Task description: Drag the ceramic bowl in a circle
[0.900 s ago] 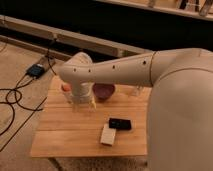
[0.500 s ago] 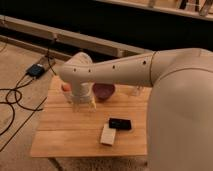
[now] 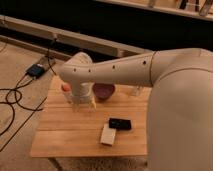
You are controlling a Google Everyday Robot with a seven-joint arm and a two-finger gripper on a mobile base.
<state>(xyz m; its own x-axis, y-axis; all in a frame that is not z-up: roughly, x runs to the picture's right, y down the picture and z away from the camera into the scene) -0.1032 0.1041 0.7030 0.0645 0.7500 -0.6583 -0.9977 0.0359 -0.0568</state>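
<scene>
The ceramic bowl is dark maroon and glossy. It sits on the wooden table near the far edge, partly hidden behind my arm. My gripper hangs below the wrist, pointing down at the table, just left of and in front of the bowl. I cannot tell whether it touches the bowl. A white cup with an orange thing in it stands just left of the gripper, mostly hidden by the wrist.
A black flat device and a white box lie on the table in front of the bowl. A clear glass stands at the far right. Cables and a black box lie on the floor at left.
</scene>
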